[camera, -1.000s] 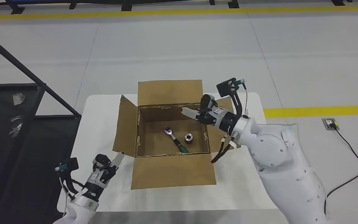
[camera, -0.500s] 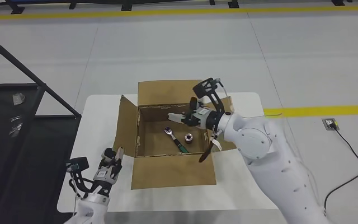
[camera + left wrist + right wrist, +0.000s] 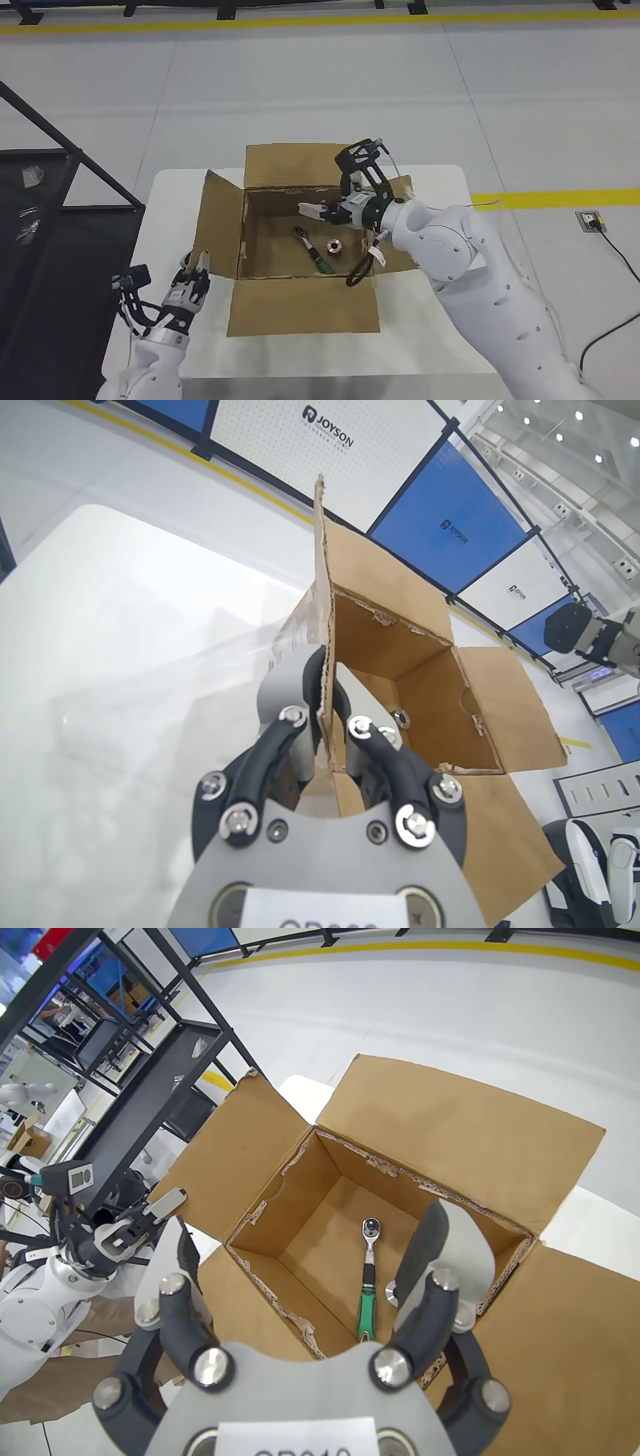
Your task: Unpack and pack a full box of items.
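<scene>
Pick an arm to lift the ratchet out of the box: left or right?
Right. The right gripper hangs open over the box, above the ratchet; the left gripper is clamped on the side flap.

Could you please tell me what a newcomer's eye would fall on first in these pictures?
The open cardboard box in the middle of the white table draws the eye, with a green-handled ratchet and a small metal ring lying side by side on its floor. The right tool hangs open above the box's opening, while the left tool is clamped on the box's side flap.
</scene>
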